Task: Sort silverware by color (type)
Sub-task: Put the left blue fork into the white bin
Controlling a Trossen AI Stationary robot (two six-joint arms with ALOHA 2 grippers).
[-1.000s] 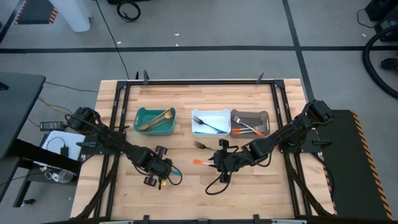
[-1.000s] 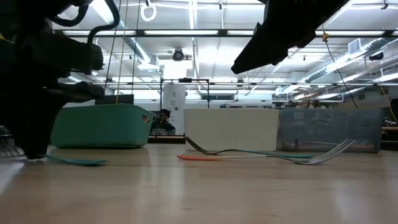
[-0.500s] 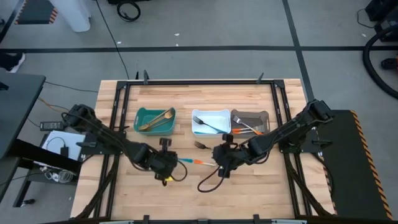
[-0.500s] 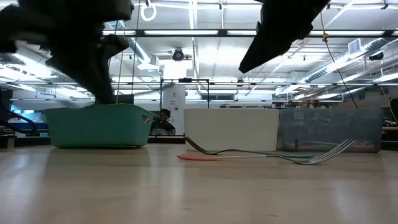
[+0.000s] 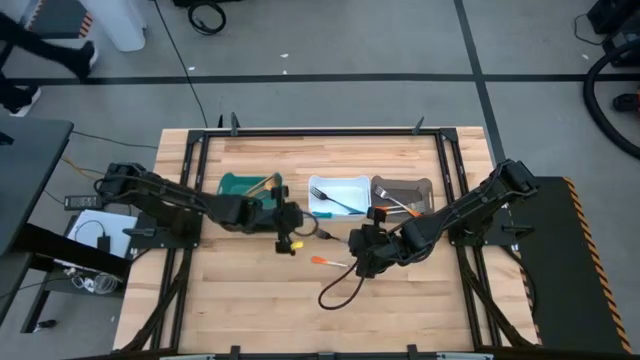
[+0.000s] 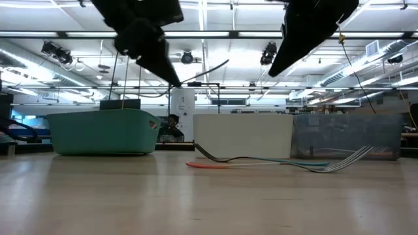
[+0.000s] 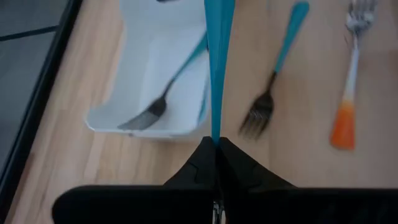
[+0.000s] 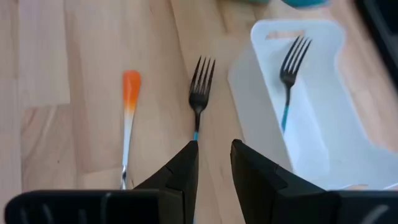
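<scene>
My left gripper (image 5: 295,224) hovers by the near-left corner of the white bin (image 5: 352,182), shut on a blue-handled utensil (image 7: 217,56) that shows as a thin slanted line in the low view (image 6: 206,70). My right gripper (image 5: 362,252) is open above the table. Below it lie a blue-handled fork (image 8: 199,87) and an orange-handled fork (image 8: 129,112), both flat on the wood. One blue-handled fork (image 7: 163,93) lies in the white bin. The teal bin (image 5: 232,184) holds tan utensils and the grey bin (image 5: 420,186) holds orange-handled forks. My left gripper pinches one end of the blue handle (image 7: 216,127) between its two fingers. The fingers come from the table's left, and the utensil sticks out ahead of them, roughly in line with them. It is lifted clear of the table and slants upward away from the fingers (image 6: 171,79).
The three bins stand in a row across the middle of the table. A black cable (image 5: 335,292) loops over the wood near my right gripper. Bare wood lies toward the near edge (image 5: 320,335). A person's legs (image 5: 45,45) show on the floor beyond the table.
My left gripper has risen from the near-left part of the table and swung toward the far edge and right, up to the white bin. It carries the blue-handled utensil clear of the wood. The forks on the table have stayed put.
</scene>
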